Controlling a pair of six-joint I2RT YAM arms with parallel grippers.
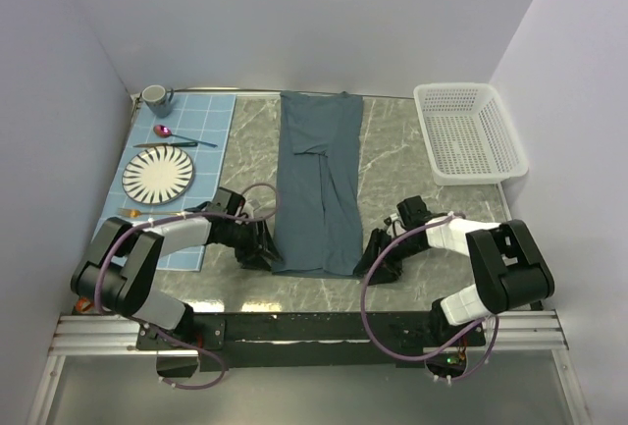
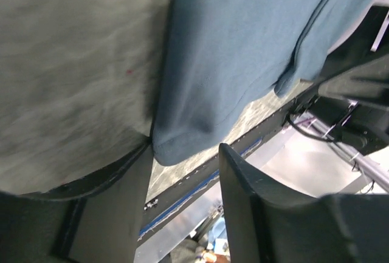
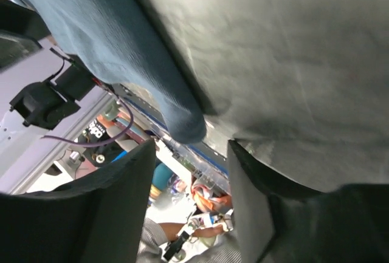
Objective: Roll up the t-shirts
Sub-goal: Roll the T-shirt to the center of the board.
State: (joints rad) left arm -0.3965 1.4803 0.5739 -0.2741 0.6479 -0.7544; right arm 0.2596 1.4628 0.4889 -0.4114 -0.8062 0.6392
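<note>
The slate-blue t-shirt (image 1: 319, 180) lies folded into a long narrow strip down the middle of the marble table (image 1: 402, 165). My left gripper (image 1: 263, 248) sits low at its near left corner. My right gripper (image 1: 378, 260) sits low at its near right corner. In the left wrist view the t-shirt's (image 2: 243, 44) rounded corner reaches down to the tips of the left gripper (image 2: 185, 149). A gap shows between the dark fingers (image 2: 243, 196). In the right wrist view the t-shirt's (image 3: 109, 38) corner ends just at the mouth of the right gripper (image 3: 193, 144), whose jaws also stand apart.
A light blue gridded placemat (image 1: 211, 121) at the left holds a striped plate (image 1: 158, 173), a grey mug (image 1: 156, 100) and a spoon (image 1: 172, 133). A white plastic basket (image 1: 469, 132) stands at the back right. The table's near edge runs just in front of both grippers.
</note>
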